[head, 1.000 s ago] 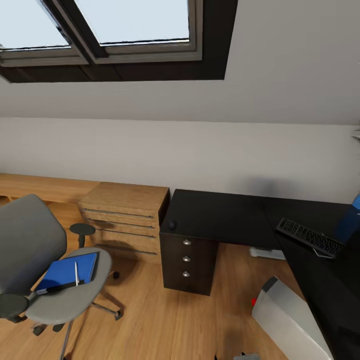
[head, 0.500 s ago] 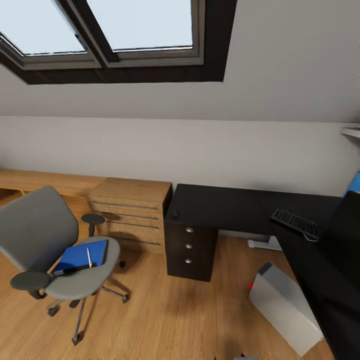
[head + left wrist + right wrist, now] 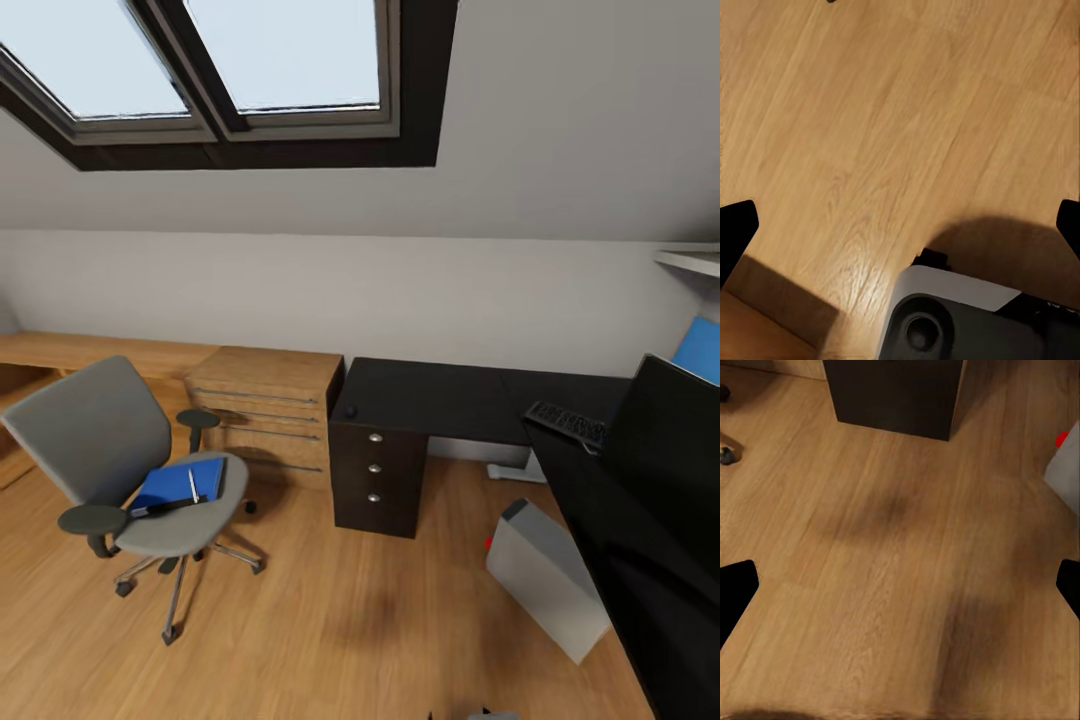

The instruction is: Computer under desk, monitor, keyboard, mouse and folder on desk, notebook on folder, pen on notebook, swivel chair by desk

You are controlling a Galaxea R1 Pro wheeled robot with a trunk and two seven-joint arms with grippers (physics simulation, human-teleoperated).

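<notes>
I find no brand, label or legible writing anywhere I look. My left claw (image 3: pixel 900 225) hangs over bare wood floor (image 3: pixel 870 112), both fingertips (image 3: pixel 736 229) spread wide at the picture's edges, nothing between them; part of my own grey and black base (image 3: pixel 967 315) lies beneath it. My right claw (image 3: pixel 900 585) is spread just as wide and empty over the same floor, with the dark drawer unit (image 3: pixel 896 394) ahead of it and a corner of the computer (image 3: pixel 1066 465) with its red dot off to the side.

From my head, counting: one swivel chair (image 3: pixel 95 440) stands well off to my left, carrying one blue flat item (image 3: pixel 180 483), perhaps folder and notebook stacked, though I cannot separate them, with one pen (image 3: pixel 193 486) on top and one dark thin object at its near edge. One low wooden cabinet (image 3: pixel 265 410) stands just beside the desk (image 3: pixel 440 400), whose unit shows three drawers (image 3: pixel 373 467) with three round knobs. One small dark lump, possibly the mouse (image 3: pixel 350 411), sits on the desk's left corner. One keyboard (image 3: pixel 565 423) lies on the desktop to my right, next to one monitor (image 3: pixel 665 450). One computer (image 3: pixel 545 575) leans tilted on the floor beside the desk. Two skylight panes (image 3: pixel 280 50) are overhead.
</notes>
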